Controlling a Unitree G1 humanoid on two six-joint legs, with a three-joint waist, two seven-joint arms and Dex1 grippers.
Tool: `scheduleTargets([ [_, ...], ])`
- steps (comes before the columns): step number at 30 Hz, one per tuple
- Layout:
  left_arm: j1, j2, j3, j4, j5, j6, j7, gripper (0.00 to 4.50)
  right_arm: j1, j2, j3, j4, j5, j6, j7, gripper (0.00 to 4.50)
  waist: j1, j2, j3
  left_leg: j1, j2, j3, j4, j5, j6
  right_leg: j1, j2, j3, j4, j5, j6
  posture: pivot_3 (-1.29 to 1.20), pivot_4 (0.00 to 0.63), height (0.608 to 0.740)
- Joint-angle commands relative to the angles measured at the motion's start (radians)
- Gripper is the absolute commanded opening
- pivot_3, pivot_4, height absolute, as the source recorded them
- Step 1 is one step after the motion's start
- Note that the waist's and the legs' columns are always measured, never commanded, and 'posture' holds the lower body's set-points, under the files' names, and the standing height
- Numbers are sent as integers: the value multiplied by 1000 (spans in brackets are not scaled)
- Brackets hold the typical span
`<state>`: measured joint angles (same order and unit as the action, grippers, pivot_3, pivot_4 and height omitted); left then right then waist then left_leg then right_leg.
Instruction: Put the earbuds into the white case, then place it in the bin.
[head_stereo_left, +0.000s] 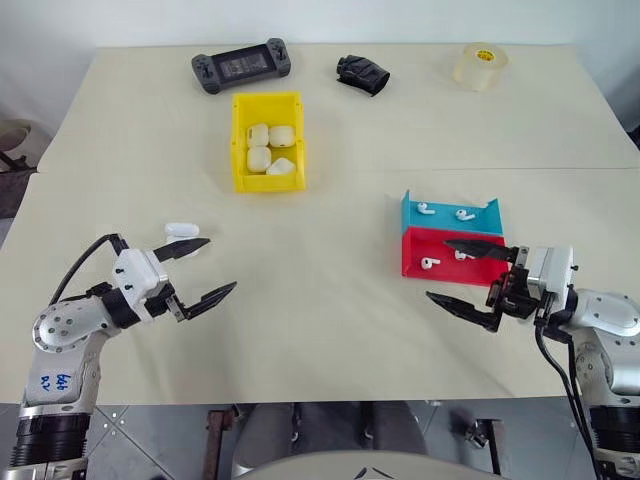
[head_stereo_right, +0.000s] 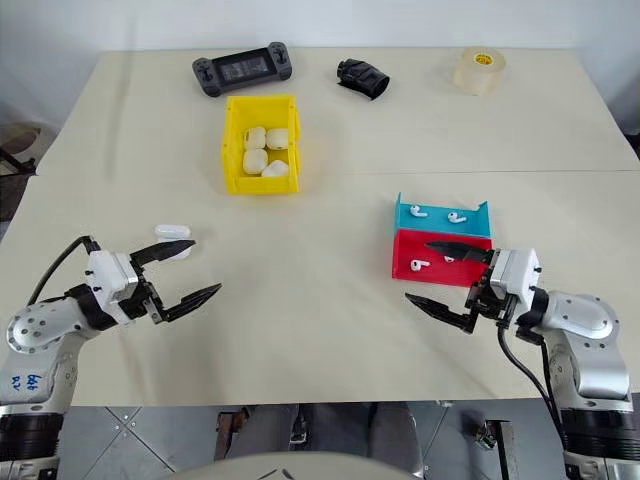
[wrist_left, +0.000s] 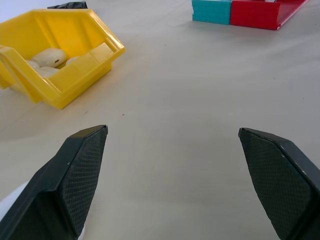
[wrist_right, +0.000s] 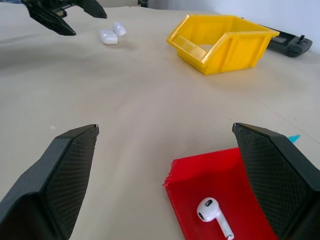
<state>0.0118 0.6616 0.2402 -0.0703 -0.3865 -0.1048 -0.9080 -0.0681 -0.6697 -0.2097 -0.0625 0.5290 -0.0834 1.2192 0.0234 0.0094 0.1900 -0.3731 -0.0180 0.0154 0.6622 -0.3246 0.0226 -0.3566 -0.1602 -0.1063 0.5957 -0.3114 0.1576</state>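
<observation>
A: Where do we stand? Our left gripper (head_stereo_left: 197, 270) sits at the lower left of the frame, jaws spread wide and holding nothing. Our right gripper (head_stereo_left: 468, 275) at the lower right is just as wide and just as empty.

B: And the task's things? The white case (head_stereo_left: 181, 229) lies on the table (head_stereo_left: 330, 330) just above the left gripper. Two of the earbuds (head_stereo_left: 430, 263) rest in the red tray (head_stereo_left: 415, 268), right beside the right gripper; two more lie in the blue tray (head_stereo_left: 410, 213) above it. The bin (head_stereo_left: 240, 150), yellow, sits at upper centre with several white cases inside.

A: So we judge the step is picking a red-tray earbud. We should come down straight, close gently on its stem, and keep clear of the tray wall
</observation>
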Motion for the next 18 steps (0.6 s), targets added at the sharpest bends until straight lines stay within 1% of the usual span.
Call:
scheduleTargets([
  [1,20,-11,41,-48,8,-11,51,4468,-17,-1,-2,11,5,-20,18,4500,0,0,0,0,0,0,0,0,0,0,0,0,0,0,0,0,150,740],
  [6,91,-37,98,-90,37,-5,154,4468,-47,14,33,18,6,-24,41,4500,-1,0,0,0,0,0,0,0,0,0,0,0,0,0,0,0,150,740],
  [11,273,-97,261,-216,31,92,318,4468,-108,80,110,-11,13,-9,37,4500,-13,-1,0,0,3,0,0,-1,-1,0,2,0,-1,0,0,0,150,740],
  [14,421,-159,354,-353,32,232,440,4468,-149,137,146,-12,-1,-35,18,4500,-19,-1,1,0,4,0,0,-2,-2,0,4,1,-1,0,0,0,150,740],
  [16,485,-193,377,-420,16,315,487,4468,-169,165,159,-12,-13,-52,4,4500,-18,-2,1,0,5,-1,0,-2,-2,0,4,1,-2,0,0,0,150,740],
  [18,530,-228,374,-490,0,425,545,4468,-174,180,176,-16,-15,-57,10,4500,-5,-2,1,0,5,-1,1,-2,-3,0,4,1,-2,0,0,0,150,740],
])
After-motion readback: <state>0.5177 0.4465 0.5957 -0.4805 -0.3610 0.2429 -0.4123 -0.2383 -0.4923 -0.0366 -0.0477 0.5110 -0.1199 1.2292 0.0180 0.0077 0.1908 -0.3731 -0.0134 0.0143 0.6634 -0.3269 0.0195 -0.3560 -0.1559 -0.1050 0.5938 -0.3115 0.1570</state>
